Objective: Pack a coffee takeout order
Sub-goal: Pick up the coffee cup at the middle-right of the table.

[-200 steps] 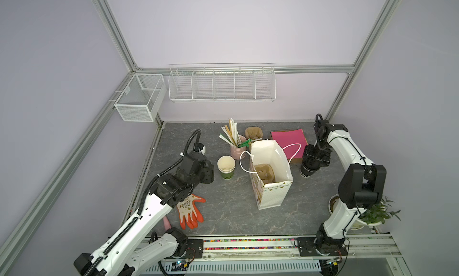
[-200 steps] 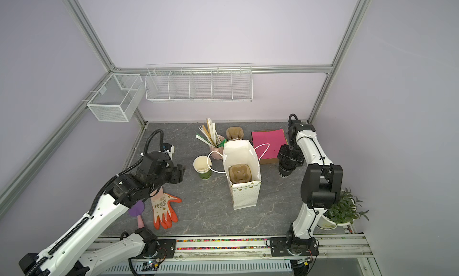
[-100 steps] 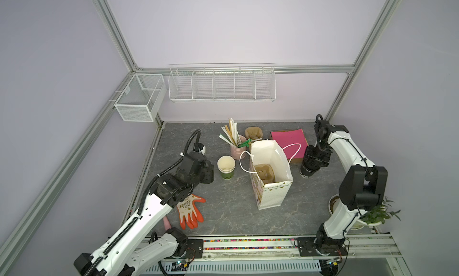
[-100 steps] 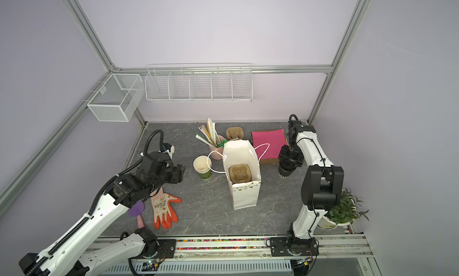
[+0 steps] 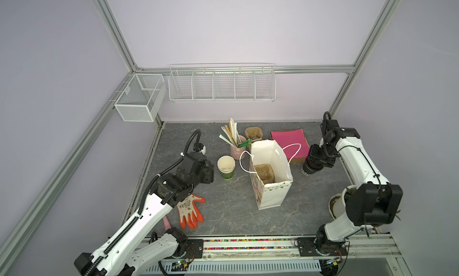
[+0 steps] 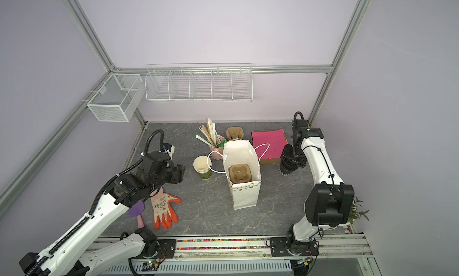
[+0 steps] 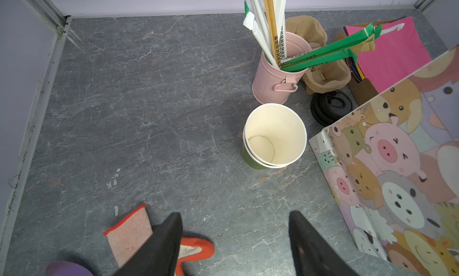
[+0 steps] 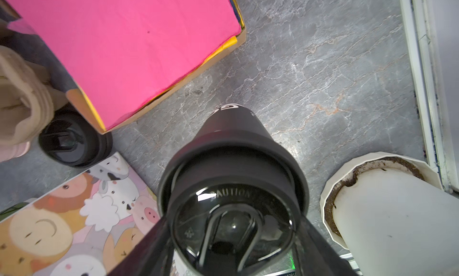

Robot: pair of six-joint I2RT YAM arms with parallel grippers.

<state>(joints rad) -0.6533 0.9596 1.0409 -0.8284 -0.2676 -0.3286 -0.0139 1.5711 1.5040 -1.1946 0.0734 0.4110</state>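
Note:
The white cartoon-print bag [image 5: 272,187] stands open mid-table with a brown pulp cup carrier [image 5: 264,173] inside. The pink paper sheet [image 5: 289,140] lies on a stack behind it. To the right of the bag a black lidded cup [image 8: 233,153] is held just off the table, and my right gripper [image 8: 232,235] is shut on it just under the lid, one finger on each side. My left gripper [image 7: 234,227] hangs open and empty over bare table, pointing at a green paper cup [image 7: 273,135] with a white inside.
A pink bucket of stir sticks [image 5: 236,150] and a second stack of carriers [image 5: 253,133] stand behind the bag. Black lids [image 7: 330,107] lie beside them. An orange-and-white glove [image 5: 190,210] lies by the left arm. A white plant pot [image 8: 387,200] sits near the right arm's base.
My right gripper's jaws have narrowed onto the black cup. That arm has risen a little, the left arm has not moved, and the bag and other things stay put.

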